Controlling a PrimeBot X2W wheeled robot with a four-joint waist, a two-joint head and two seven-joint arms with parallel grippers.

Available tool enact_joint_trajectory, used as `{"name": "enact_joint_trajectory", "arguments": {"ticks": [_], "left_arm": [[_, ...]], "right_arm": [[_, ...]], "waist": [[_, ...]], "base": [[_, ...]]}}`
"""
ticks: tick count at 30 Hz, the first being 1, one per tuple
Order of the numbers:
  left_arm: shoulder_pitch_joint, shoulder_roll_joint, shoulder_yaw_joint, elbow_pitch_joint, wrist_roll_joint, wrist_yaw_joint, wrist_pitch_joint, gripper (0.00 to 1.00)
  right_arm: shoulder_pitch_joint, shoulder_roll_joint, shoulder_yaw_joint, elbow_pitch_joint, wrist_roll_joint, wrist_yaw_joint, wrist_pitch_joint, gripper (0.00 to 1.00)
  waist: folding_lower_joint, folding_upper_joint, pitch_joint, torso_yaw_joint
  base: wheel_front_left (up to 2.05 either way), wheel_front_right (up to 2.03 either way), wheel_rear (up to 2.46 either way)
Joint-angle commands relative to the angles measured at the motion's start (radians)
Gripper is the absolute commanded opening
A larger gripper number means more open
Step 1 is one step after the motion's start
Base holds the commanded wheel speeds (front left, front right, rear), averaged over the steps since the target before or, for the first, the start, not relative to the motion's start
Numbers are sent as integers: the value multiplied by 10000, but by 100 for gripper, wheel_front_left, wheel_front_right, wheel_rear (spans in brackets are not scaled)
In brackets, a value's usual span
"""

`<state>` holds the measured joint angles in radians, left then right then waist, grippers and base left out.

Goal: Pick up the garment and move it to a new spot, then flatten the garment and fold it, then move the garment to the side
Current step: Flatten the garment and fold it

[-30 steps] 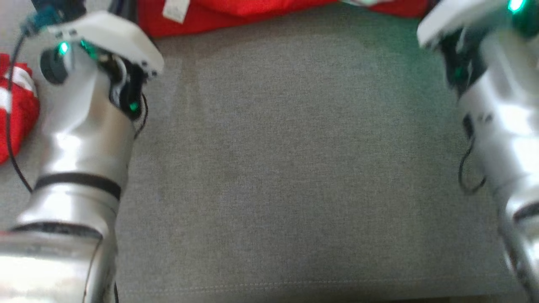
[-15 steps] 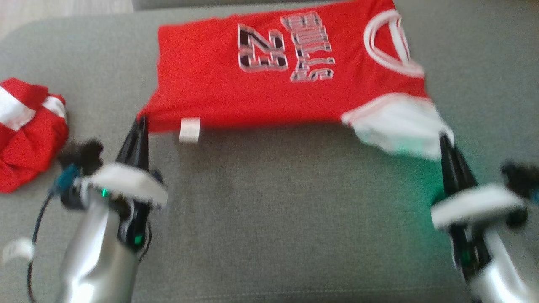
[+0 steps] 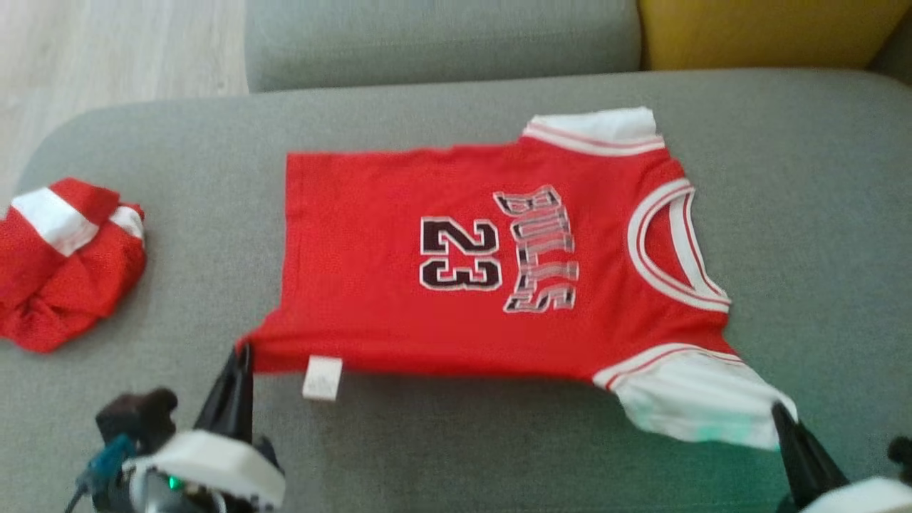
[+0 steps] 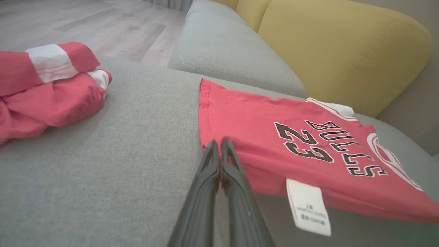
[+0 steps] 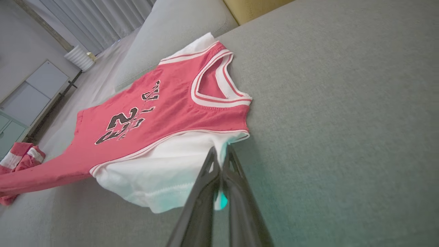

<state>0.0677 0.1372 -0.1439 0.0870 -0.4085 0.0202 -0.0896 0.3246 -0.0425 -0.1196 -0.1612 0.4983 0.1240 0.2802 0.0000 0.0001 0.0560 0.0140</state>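
So the left gripper [image 3: 239, 356] is pinched tight on the hem corner [image 3: 260, 349] and the right gripper [image 3: 780, 413] on the white sleeve [image 3: 684, 399] of the red jersey [image 3: 463, 271], which is stretched sideways between them and lies toward the back edge of the seat cushion [image 3: 456, 442].

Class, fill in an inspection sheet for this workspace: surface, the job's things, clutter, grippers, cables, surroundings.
Surface: grey fabric sofa seat, flat.
Job's things: red fabric jersey with white sleeves, printed BULLS 23, spread print-up with its near edge lifted; a white care label hangs from that edge.
Clutter: crumpled red-and-white garment, lying apart from the jersey on the robot's left.
Grippers: left gripper shut on the jersey's hem corner; right gripper shut on its near white sleeve.
Cables: teal plug with a dark lead by the left wrist, blurred.
Surroundings: yellow back cushion, grey back cushion, pale wood floor.
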Motion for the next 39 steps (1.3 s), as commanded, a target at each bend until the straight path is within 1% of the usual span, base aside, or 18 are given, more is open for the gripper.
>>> {"name": "enact_joint_trajectory", "arguments": {"ticks": [1, 4, 6, 11, 15, 20, 25, 29, 31, 39], "left_arm": [[142, 228, 445, -795, -97, 205, 291, 0], [552, 249, 423, -1164, -136, 321, 565, 0], [1062, 263, 366, -1609, -180, 478, 936, 0], [1588, 339, 346, -2144, -228, 647, 1312, 0], [1587, 419, 339, -2271, -241, 697, 1501, 0], [1356, 489, 300, -2031, -424, 608, 1800, 0], [700, 603, 258, -1546, -649, 475, 2301, 0], [-81, 690, 261, -1016, -987, 234, 2734, 0], [-473, 688, 288, -741, -1205, 120, 2919, 0], [-1871, 635, 323, 552, -1862, -186, 3566, 0]], "right_arm": [[141, -89, -35, -594, 10, 67, 246, 0], [461, -84, -97, -644, 263, 67, 366, 0], [816, -81, -110, -614, 409, 67, 484, 0], [997, -80, -183, -585, 352, 67, 599, 0], [911, -79, -139, -407, 431, 67, 666, 0], [604, -79, -100, -30, 983, 67, 783, 0], [-309, -78, -141, 165, 1155, 67, 1212, 0], [-1482, -78, -253, 543, 1179, 67, 1750, 0], [-2100, -78, -312, 846, 1198, 67, 1993, 0], [-4347, -83, -402, 2310, 561, 67, 2694, 0]], "waist": [[0, -1, -268, 25], [0, -1, -390, 34], [0, -1, -556, 24], [0, -1, -641, 0], [0, -1, -657, 14], [0, -1, -640, 11], [0, -1, -402, -18], [0, -1, -120, -34], [0, -1, 2, -27], [0, -1, 585, 65]], "base": [[0, 0, 0], [0, 0, 0], [0, 0, 0], [0, 0, 0], [0, 0, 0], [0, 0, 0], [0, 0, 0], [0, 0, 0], [0, 0, 0], [0, 0, 0]]}}
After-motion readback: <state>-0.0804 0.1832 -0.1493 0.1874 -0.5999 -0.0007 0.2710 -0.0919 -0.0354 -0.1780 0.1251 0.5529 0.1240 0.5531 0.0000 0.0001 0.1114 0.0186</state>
